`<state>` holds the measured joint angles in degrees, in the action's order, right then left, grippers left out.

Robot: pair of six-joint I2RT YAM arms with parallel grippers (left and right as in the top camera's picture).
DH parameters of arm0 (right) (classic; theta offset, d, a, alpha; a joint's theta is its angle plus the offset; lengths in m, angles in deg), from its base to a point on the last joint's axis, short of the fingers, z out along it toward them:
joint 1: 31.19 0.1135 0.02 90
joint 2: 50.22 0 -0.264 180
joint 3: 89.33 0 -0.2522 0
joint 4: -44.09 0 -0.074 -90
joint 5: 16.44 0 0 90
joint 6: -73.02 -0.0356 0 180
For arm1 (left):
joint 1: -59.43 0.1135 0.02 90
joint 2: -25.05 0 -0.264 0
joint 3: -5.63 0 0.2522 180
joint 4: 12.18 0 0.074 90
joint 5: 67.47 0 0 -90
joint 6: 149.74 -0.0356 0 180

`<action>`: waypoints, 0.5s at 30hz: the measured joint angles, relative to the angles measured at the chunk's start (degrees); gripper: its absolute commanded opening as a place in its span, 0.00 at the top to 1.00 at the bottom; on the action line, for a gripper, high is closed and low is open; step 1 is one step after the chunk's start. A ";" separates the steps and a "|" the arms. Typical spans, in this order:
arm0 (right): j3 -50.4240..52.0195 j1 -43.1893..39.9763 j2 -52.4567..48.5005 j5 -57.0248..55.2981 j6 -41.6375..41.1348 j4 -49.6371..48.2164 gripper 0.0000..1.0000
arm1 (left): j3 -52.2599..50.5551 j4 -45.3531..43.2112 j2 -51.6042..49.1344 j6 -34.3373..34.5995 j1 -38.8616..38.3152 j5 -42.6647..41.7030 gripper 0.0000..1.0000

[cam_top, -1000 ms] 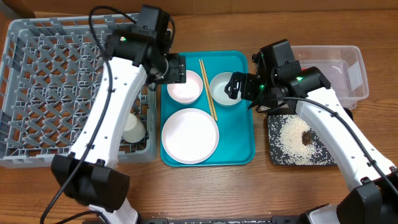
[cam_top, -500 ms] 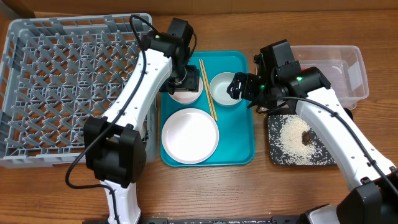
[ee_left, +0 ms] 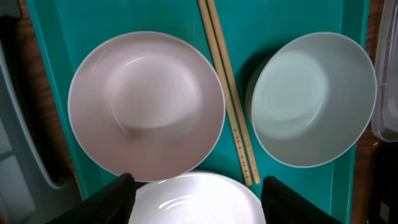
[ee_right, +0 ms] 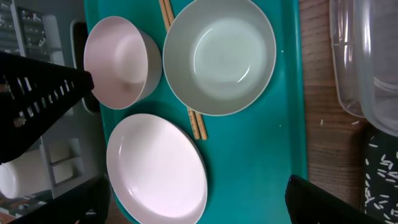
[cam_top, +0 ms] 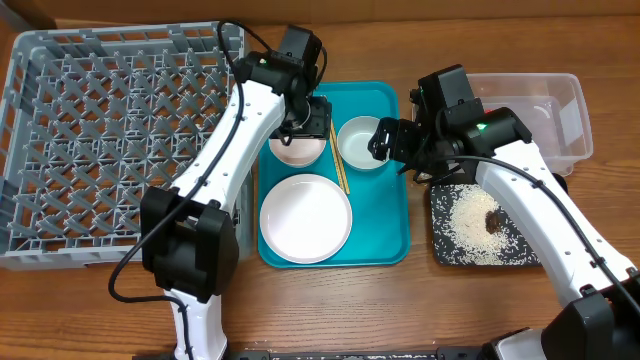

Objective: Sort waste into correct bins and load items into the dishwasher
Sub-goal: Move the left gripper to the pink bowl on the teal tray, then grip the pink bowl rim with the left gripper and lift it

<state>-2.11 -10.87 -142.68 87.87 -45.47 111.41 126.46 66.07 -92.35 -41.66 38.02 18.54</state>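
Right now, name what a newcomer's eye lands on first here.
The bright teal tray mid-table draws the eye, carrying a white plate, a pink bowl, a pale green bowl and chopsticks between the bowls. Left of it sits a big grey rack; right, rice scattered on a black tray.

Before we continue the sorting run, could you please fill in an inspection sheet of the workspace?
Surface: wooden table.
Job's things: pink bowl, pale green bowl, chopsticks between them and white plate on the teal tray; rice and brown scrap in the black tray; clear tub behind it; grey dish rack at left.
Clutter: nothing seen.
Grippers: left gripper open above the pink bowl; right gripper open beside the pale green bowl.
Cables: black cables along both arms.
Surroundings: nothing seen.
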 measured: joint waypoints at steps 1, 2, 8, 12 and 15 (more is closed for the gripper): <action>0.00 0.00 0.00 -0.15 -0.02 0.02 0.09 | 0.00 0.11 0.00 0.24 0.00 0.83 0.30; 0.00 0.00 0.00 -0.24 0.00 0.04 0.08 | 0.00 0.24 0.00 0.66 0.02 1.75 0.29; 0.00 0.00 0.00 -0.37 -0.02 0.09 0.05 | 0.00 -0.68 0.00 1.86 2.71 5.14 0.27; 0.00 0.00 0.00 -0.44 -0.02 0.04 0.04 | -0.22 -4.50 0.00 -1.03 5.64 3.98 0.27; 0.00 0.00 0.00 -0.76 -0.02 0.07 0.04 | -0.35 -5.90 -0.13 -3.41 6.82 3.10 0.27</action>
<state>-2.11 -10.87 -142.68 87.10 -45.50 111.48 126.11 60.17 -92.48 -45.07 44.84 21.64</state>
